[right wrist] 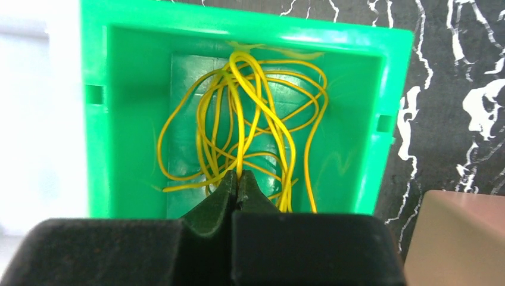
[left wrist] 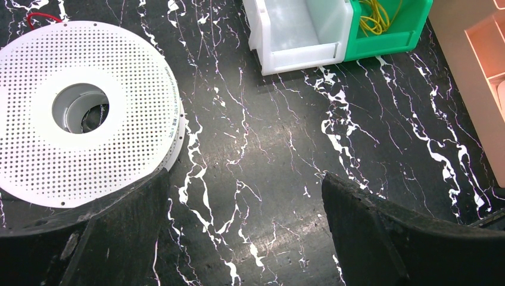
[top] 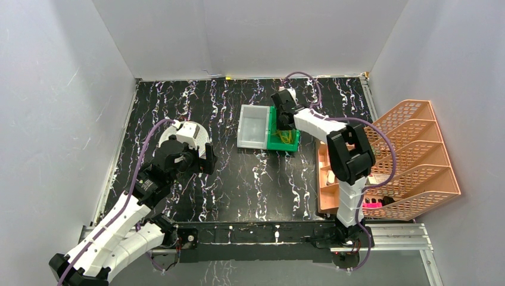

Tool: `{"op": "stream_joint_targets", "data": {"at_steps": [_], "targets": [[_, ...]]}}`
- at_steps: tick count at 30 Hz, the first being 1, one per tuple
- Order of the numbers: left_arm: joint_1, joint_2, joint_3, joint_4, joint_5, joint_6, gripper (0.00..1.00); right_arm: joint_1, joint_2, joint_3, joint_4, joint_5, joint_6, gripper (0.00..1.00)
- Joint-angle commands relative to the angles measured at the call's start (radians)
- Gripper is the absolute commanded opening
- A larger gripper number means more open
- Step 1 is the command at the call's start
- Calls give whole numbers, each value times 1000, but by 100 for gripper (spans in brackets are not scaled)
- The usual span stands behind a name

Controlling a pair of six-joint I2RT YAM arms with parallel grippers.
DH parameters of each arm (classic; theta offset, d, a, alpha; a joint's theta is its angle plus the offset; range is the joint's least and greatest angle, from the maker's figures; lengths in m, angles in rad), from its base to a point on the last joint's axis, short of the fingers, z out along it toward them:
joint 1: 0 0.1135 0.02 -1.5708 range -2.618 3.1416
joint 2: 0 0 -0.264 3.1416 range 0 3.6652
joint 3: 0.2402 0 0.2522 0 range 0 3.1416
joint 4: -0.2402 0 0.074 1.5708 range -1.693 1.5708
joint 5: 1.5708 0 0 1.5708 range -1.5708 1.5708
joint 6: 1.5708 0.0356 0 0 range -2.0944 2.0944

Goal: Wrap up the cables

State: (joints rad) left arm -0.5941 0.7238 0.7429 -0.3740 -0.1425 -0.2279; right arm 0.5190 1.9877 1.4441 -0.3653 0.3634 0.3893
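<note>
Thin yellow cables [right wrist: 250,125] lie tangled in a green bin [right wrist: 125,89]; they also show in the left wrist view [left wrist: 376,18] and the top view [top: 286,136]. My right gripper [right wrist: 239,174] is down inside the green bin [top: 277,142], shut on one yellow cable that rises from between its tips. A white perforated spool [left wrist: 89,113] lies flat on the table at the left [top: 192,134]. My left gripper [left wrist: 244,232] is open and empty well above the table, right of the spool; its left finger [left wrist: 119,226] is at the spool's rim.
A white bin [top: 253,126] stands against the green bin's left side. An orange tiered file rack [top: 411,161] fills the right side of the table. A red wire end [left wrist: 41,16] sticks out behind the spool. Grey walls enclose the black marbled table [top: 250,179].
</note>
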Motion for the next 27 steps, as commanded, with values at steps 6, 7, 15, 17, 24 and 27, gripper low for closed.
{"op": "stream_joint_targets", "data": {"at_steps": [6, 7, 15, 17, 24, 27], "targets": [[-4, -17, -8, 12, 2, 7, 98, -4, -256, 59, 29, 39, -12, 0], [-4, -17, -9, 11, 3, 7, 98, -4, -289, 65, 31, 40, -15, 0], [-4, -16, -9, 10, 6, 7, 98, -5, -491, 81, 90, 29, -49, 0], [-4, -15, -8, 10, 8, 8, 98, -4, -533, 87, 109, 10, -54, 0], [-4, -8, -4, 20, 35, 10, 98, -4, -653, 107, 164, -107, -60, 0], [-4, 3, 6, 32, 71, 1, 98, -4, -683, 124, 160, -174, -64, 0]]}}
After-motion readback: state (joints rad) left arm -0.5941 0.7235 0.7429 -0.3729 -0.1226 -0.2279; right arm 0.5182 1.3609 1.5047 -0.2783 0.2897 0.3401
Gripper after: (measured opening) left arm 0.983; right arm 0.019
